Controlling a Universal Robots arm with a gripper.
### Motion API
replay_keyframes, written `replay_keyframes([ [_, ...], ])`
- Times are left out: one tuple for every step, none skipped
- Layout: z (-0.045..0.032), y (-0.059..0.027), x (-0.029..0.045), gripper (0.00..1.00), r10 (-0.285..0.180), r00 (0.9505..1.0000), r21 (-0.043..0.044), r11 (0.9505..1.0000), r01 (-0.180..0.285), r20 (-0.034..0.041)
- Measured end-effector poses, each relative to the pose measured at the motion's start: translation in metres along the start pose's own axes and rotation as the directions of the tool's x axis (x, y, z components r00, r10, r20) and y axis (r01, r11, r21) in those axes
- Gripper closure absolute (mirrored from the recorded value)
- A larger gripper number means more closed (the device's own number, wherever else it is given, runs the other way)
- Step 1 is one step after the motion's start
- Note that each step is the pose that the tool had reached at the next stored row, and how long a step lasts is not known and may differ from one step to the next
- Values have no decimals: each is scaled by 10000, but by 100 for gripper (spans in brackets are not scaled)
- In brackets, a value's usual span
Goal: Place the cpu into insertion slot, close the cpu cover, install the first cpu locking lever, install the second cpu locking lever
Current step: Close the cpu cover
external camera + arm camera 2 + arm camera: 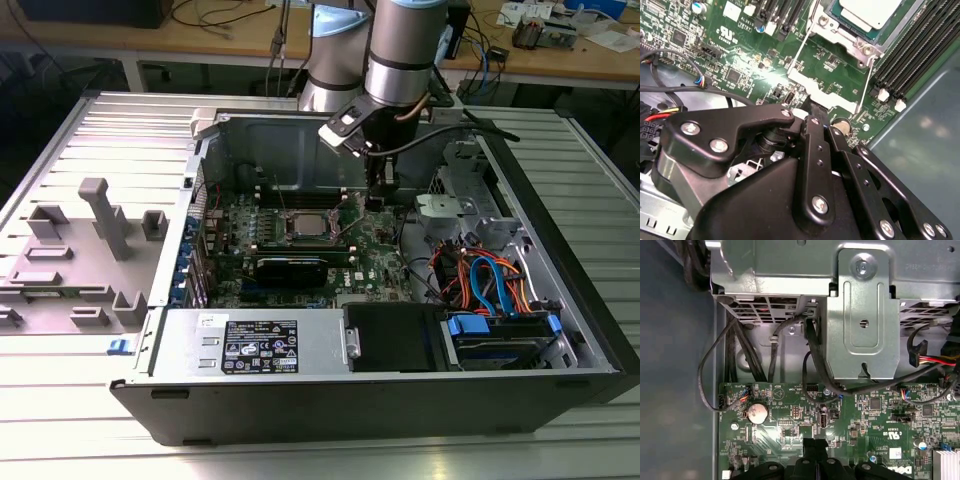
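One cpu (867, 10), seated; one cpu cover (852, 41), open.

The arm (400, 45) reaches steeply down, wrist near vertical; its hand (377, 196) points downward, black fingers (811, 447) drawn together, gripping nothing.

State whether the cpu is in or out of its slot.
In: in the second wrist view the cpu sits flat, its silver top framed by the socket.
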State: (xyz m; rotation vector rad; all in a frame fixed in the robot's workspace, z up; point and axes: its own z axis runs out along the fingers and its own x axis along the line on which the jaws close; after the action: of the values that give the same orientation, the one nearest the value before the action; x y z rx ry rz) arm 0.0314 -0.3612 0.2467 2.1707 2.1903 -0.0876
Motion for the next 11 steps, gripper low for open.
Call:
replay_keyframes([
  [0,-19,0,89,-1,10000,0,10000,1,0],
  [0,-40,0,89,-2,10000,1,10000,2,1],
  [-1,-59,0,89,-1,10000,1,10000,1,2],
  [-6,-93,1,89,0,10000,1,10000,0,2],
  [-9,-120,2,89,0,10000,0,10000,0,-1],
  [-12,-136,2,89,-1,10000,0,10000,1,-1],
  [-13,-161,3,89,-1,10000,0,10000,1,-1],
  [-14,-176,2,89,0,10000,0,10000,0,-1],
  [-15,-189,3,89,0,10000,1,10000,0,1],
  [-16,-200,3,89,-1,10000,0,10000,1,2],
  [-16,-219,3,89,-1,10000,1,10000,1,2],
])
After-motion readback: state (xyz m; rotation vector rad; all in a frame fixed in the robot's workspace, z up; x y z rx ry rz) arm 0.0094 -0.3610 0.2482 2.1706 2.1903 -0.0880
